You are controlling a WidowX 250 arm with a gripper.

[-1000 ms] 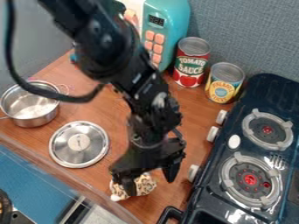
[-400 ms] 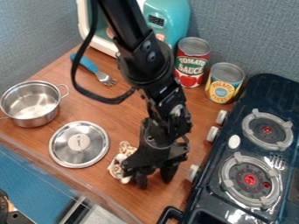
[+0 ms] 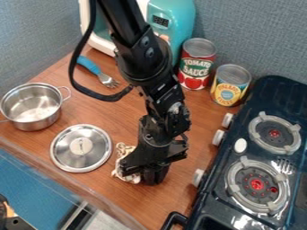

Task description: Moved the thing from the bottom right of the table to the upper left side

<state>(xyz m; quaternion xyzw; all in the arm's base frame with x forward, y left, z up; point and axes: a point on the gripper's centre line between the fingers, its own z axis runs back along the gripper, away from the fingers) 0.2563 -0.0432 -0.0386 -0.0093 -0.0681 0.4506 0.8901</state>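
The thing is a small, soft-looking piece [image 3: 124, 162] in cream with brown spots, lying on the wooden table at the lower middle, just right of the round metal lid. Down against its right side hangs the black gripper [image 3: 154, 176], low over the table, its two fingers close together. The gripper covers the thing's right part, and whether any of it is caught between the fingers cannot be made out.
A metal lid [image 3: 81, 148] and pot [image 3: 31, 107] are at left, a blue-handled fork [image 3: 99, 72] at upper left. Two cans [image 3: 196, 64] and a teal toy microwave [image 3: 174, 22] stand behind. The black stove [image 3: 258, 157] takes the right side.
The gripper moved right and then back left beside the thing, and its fingers came closer together. The thing's visible part has shifted and changed shape. The arm has uncovered the fork.
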